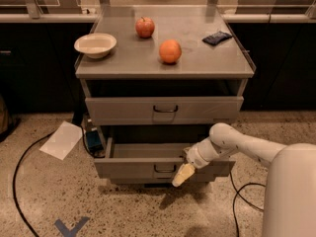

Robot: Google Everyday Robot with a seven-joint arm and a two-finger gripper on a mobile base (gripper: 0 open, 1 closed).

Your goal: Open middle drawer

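Note:
The grey cabinet (163,68) has its middle drawer (128,169) pulled out toward me, with its shallow grey tray (143,151) showing. A small dark pull handle (165,168) sits at the centre of the drawer's flat front. My gripper (181,176) is at the end of the white arm (232,142), which comes in from the right. It is at the drawer front, just right of and slightly below the handle. The top drawer (163,110) stands slightly out. The lowest drawer is hidden beneath the middle one.
On the cabinet top are a white bowl (95,44), an apple (144,27), an orange (170,51) and a dark packet (217,37). On the floor at left lie a white sheet (61,139), a blue box (92,139), a black cable (17,181) and a blue tape mark (71,227).

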